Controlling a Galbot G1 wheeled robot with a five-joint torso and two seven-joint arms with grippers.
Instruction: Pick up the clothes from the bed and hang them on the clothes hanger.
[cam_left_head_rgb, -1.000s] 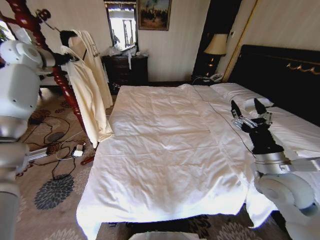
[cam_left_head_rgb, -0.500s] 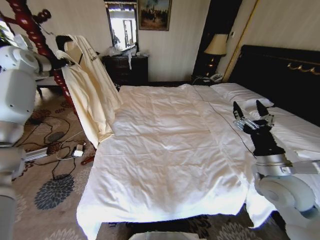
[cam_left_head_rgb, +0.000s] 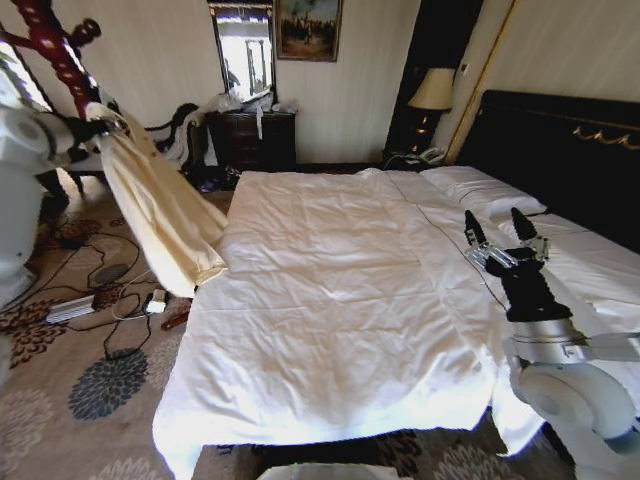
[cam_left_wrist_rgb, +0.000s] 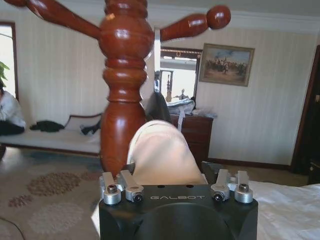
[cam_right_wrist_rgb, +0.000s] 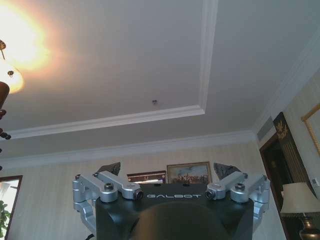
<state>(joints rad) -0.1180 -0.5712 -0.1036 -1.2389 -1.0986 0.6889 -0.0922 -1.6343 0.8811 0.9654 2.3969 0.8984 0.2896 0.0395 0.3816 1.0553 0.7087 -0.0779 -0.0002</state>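
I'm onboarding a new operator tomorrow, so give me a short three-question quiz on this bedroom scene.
1. True or false: the cream top lies flat on the bed.
2. Which gripper has just let go of the top? A) left gripper B) right gripper
3. Fill in: the right gripper's fingers stand ____, pointing upward above the bed.

Key: 1 false, it hangs on the wooden coat stand, off the bed's edge; 2 A; 3 open.
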